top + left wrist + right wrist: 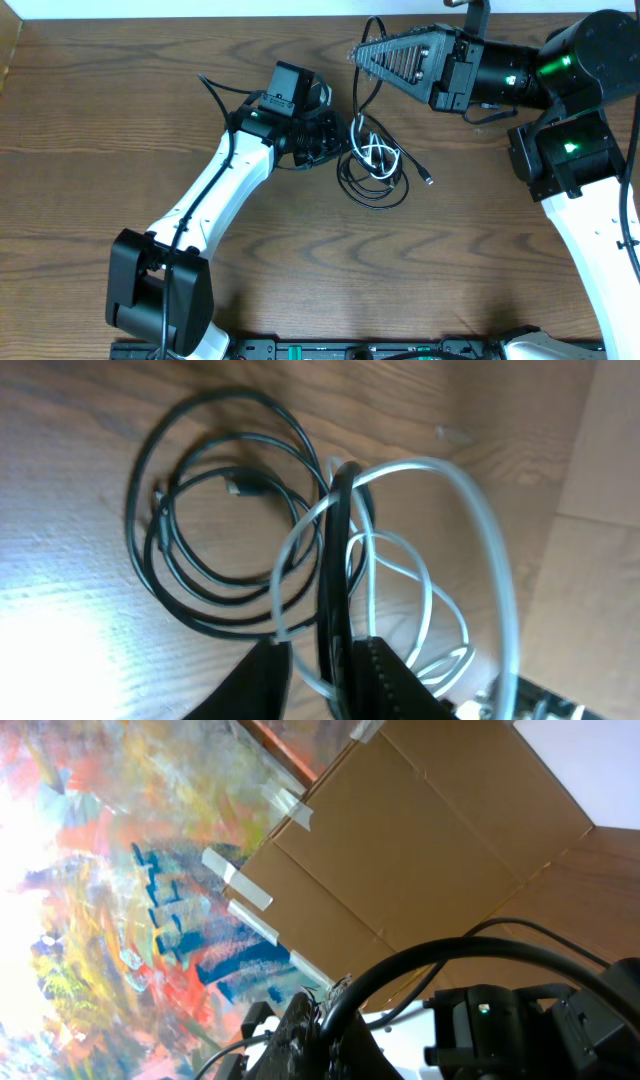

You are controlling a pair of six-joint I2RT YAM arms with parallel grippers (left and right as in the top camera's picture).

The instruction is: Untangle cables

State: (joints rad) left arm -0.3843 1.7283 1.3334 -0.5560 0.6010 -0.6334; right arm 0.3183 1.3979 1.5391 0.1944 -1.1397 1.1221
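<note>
We see the cables [372, 165] lying in a loose knot near the middle of the table [120, 120], just to the right of the left gripper [340, 135]. The white cable [378, 152] is short and thin. It curls in small glossy loops at the top of the heap, and the left wrist view shows it [480, 530] arching in a wide bow over the dark cords. One black cable [357, 95] rises out of the heap to the right gripper [362, 55]. From the left wrist it [335, 590] looks thick and matt, and it runs straight between the two dark fingers [262, 680]. The other black cable [372, 200] lies flat in several round coils, with the raised cable's small plug end [428, 180] resting apart to the right.

The left gripper [325, 650] is narrow, its fingers closing about the black cable, with the white cable crossing beside them. The right gripper [315, 1020] is pinched on the same black cable [480, 948], which bows away from its tip. From above we see its finger [400, 55] as a ribbed grey wedge.

The table is brown wood with a wavy grain. Behind the right wrist we make out flat cardboard [430, 850] with pale tape strips [240, 880] and a surface painted in many colours [120, 870].
</note>
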